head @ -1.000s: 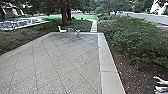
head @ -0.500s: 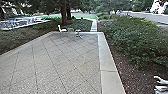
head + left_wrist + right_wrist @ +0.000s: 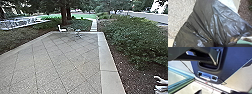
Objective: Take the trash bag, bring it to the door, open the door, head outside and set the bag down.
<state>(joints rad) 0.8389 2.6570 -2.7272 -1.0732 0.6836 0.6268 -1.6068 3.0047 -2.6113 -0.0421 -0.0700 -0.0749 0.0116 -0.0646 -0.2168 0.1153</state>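
At the head view's lower right edge, pale parts of my right arm [image 3: 160, 87] reach in over the planting bed. A black trash bag [image 3: 218, 23] spreads large and close in the left wrist view, shiny and wrinkled. Its folds draw together at my left gripper [image 3: 216, 44], which is shut on the bag's plastic. A framed glass panel [image 3: 179, 79], part of a door by its look, stands near the right wrist, with a pale strip and dark lines running along the ground beside it.
Ahead lies a paved patio [image 3: 62, 62] with a pale border [image 3: 106, 60] on its right. A white chair [image 3: 62, 29] and a small table [image 3: 78, 32] stand at its far end. Bushes [image 3: 140, 40] line the right side; white furniture [image 3: 18, 23] is farther left, trees beyond.
The pale arm parts at the head view's lower right have shifted a little. The patio and furniture stay nearly the same.
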